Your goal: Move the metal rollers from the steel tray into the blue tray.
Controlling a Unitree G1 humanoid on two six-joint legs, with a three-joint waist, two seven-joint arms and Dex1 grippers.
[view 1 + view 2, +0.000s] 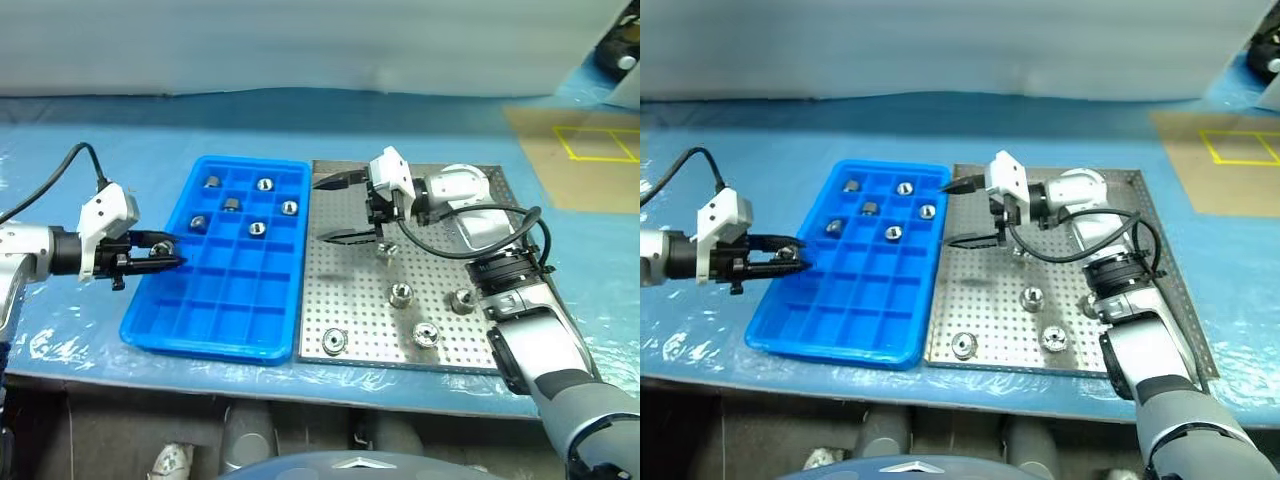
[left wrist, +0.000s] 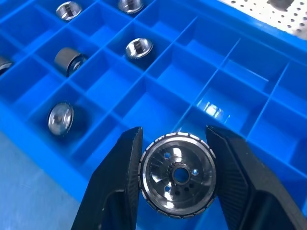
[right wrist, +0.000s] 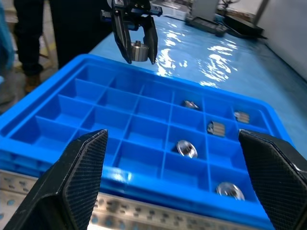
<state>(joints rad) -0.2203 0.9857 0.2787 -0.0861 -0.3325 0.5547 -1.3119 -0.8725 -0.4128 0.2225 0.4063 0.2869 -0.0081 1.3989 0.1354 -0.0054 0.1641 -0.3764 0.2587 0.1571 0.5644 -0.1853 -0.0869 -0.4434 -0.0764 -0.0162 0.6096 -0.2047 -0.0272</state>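
My left gripper (image 1: 168, 255) hovers over the left edge of the blue tray (image 1: 222, 334), shut on one metal roller (image 2: 176, 174), a shiny disc with a dark centre hole. Several more rollers (image 1: 257, 228) lie in the tray's far compartments. The right gripper (image 1: 322, 210) points left over the seam between the blue tray and the steel tray (image 1: 350, 290), fingers wide open and empty. Several rollers (image 1: 400, 294) stand on the steel tray's perforated floor, mostly near its front.
The table is covered with blue plastic sheet (image 1: 90, 150). A cardboard sheet with yellow tape lines (image 1: 585, 150) lies at the back right. In the right wrist view a person's legs (image 3: 29, 38) stand beyond the table. The table's front edge is close below both trays.
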